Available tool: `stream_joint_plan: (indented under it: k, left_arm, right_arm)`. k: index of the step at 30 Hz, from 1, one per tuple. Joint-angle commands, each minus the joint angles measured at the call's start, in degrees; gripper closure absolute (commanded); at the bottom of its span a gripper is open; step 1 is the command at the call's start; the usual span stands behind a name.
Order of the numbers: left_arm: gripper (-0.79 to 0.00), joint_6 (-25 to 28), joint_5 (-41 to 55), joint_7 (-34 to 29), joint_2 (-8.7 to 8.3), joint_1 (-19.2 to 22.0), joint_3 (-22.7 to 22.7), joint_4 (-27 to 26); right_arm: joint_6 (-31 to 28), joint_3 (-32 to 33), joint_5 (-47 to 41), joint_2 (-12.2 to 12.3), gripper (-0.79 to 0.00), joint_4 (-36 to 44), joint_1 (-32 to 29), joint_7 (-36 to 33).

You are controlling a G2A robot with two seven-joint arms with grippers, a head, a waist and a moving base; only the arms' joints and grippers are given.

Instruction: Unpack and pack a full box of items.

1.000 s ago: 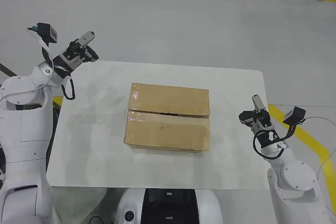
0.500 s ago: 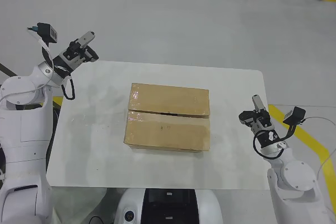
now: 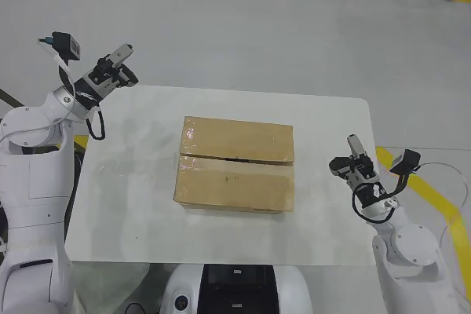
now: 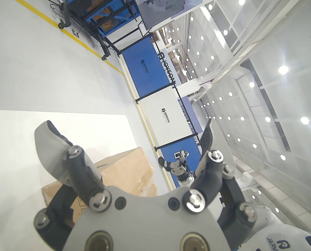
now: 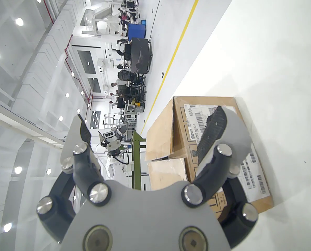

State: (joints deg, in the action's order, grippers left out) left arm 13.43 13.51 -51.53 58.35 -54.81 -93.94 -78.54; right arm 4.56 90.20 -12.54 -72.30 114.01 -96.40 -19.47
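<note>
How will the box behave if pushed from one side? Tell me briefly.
The box is wide and low, lying flat on the table, so a push would probably slide it, not tip it. Its top flaps meet at a gapped seam, so they likely give under pressure. Its weight cannot be judged.

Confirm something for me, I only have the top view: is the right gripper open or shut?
Observer: Open. The right gripper is spread wide and holds nothing.
Operator: Good. Anything on the end of the box that faces it?
Observer: Yes, printed labels are stuck on that short end of the box. They sit on its side, so you cannot see them from above.
</note>
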Motion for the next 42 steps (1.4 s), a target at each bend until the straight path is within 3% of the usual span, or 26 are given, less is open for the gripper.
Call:
stream_joint_plan:
  k: [1, 17, 25, 42]
  left_arm:
    - [-0.785, 0.00, 0.00, 0.00, 0.00, 0.00, 0.00, 0.00]
    - [-0.785, 0.00, 0.00, 0.00, 0.00, 0.00, 0.00, 0.00]
    - [-0.785, 0.00, 0.00, 0.00, 0.00, 0.00, 0.00, 0.00]
    - [-0.785, 0.00, 0.00, 0.00, 0.00, 0.00, 0.00, 0.00]
  right_arm:
    - [-0.68, -0.08, -0.70, 0.17, -0.785, -1.01, 0.83, -3.39]
    - [-8.00, -2.65, -2.38, 0.91, -0.785, -7.56, 3.69, -16.04]
    - [-9.13, -5.09, -2.60, 0.97, -0.785, -10.41, 5.78, -17.34]
    - [-10.53, -6.41, -5.12, 1.36, -0.785, -8.82, 5.66, -18.56]
